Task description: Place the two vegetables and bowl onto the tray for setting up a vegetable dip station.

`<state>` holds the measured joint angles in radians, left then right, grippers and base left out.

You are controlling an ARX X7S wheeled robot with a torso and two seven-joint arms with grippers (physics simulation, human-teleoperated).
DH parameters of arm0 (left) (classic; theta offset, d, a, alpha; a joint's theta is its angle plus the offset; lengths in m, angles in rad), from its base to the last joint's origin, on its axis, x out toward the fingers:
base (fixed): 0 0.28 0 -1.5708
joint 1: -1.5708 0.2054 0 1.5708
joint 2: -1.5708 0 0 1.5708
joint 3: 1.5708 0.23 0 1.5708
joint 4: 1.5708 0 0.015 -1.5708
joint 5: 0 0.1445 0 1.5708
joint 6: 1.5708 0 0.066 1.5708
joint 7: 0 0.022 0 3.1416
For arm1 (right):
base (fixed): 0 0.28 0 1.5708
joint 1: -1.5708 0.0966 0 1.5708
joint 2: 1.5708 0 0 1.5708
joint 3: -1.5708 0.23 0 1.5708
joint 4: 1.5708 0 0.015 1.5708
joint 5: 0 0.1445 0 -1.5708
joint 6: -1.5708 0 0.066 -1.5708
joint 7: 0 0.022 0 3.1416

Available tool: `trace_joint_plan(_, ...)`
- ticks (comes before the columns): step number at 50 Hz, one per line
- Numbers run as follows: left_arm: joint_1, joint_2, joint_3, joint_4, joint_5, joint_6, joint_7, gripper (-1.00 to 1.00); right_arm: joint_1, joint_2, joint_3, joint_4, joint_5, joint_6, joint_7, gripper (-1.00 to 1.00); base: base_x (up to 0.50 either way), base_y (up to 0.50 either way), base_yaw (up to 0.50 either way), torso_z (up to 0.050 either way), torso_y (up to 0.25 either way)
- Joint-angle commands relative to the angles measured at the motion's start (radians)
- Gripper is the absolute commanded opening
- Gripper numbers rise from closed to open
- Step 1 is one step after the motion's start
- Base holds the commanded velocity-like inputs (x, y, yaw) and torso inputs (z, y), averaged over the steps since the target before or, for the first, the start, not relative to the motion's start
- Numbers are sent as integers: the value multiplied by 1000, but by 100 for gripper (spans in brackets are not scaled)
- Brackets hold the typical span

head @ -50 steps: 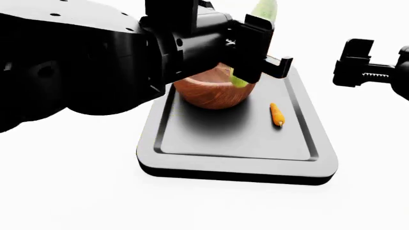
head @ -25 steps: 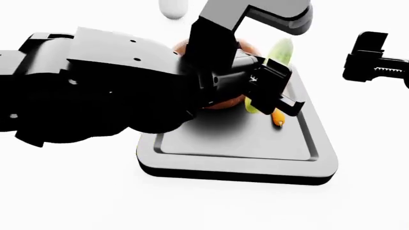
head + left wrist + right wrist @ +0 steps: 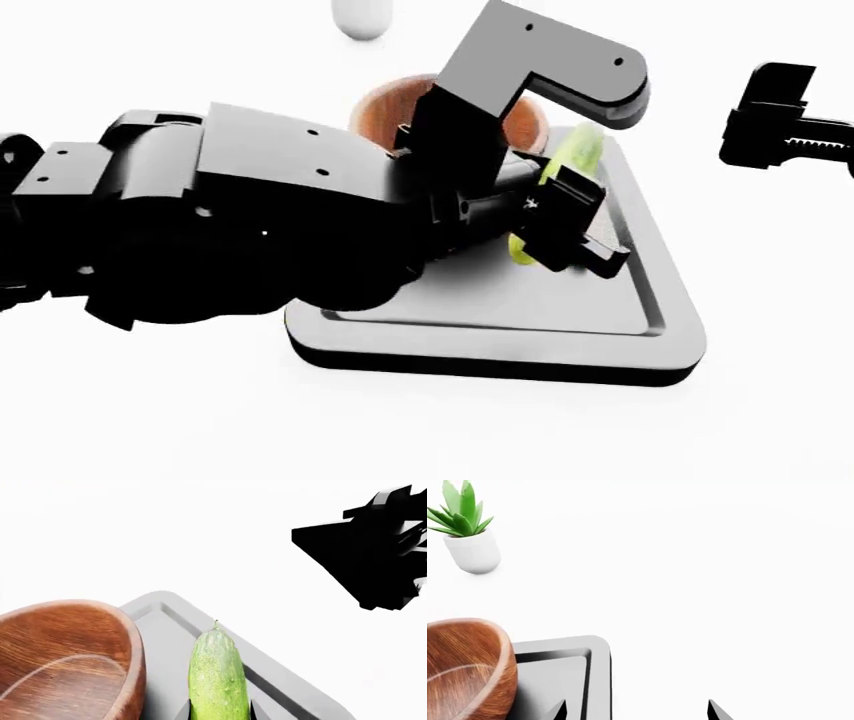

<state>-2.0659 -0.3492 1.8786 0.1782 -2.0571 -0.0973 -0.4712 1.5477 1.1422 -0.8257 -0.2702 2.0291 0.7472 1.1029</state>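
The pale green bumpy cucumber [image 3: 217, 675] is clamped between the jaws of my left gripper [image 3: 218, 712], which is shut on it. In the head view the cucumber [image 3: 578, 155] slants low over the right side of the grey tray [image 3: 534, 320], with the left gripper [image 3: 561, 228] around its lower part. The reddish-brown wooden bowl [image 3: 461, 100] stands on the tray's far end, just left of the cucumber [image 3: 67, 655]. The carrot is hidden behind the left gripper. My right gripper [image 3: 781, 130] hovers right of the tray, open and empty [image 3: 637, 711], above the tray's corner [image 3: 594, 647].
A white pot with a green plant [image 3: 472, 550] stands beyond the tray and shows as a white rounded shape [image 3: 360, 15] in the head view. My bulky left arm [image 3: 240, 230] covers the tray's left half. White surface surrounds the tray.
The left arm has come down and forward, bringing the cucumber from high and upright to a low slant over the tray. The carrot is now covered. The right gripper has barely moved.
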Motion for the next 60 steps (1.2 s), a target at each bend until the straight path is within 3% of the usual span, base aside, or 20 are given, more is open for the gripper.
trace_joint_plan(1, -1, -19, 3, 38, -6, -4, -61, -100, 3, -3, 1, 0, 4, 4, 6, 100, 0, 0, 0, 0, 0)
trace_joint_plan(13, -42, -75, 20, 93, 36, -55, -71, -100, 2, -13, -1, 7, -6, 6, -1, 100, 0, 0, 0, 0, 0)
trace_joint_plan(60, 39, -72, 17, 103, 47, -95, -120, -100, 4, -25, 3, 10, -14, 10, -7, 100, 0, 0, 0, 0, 0)
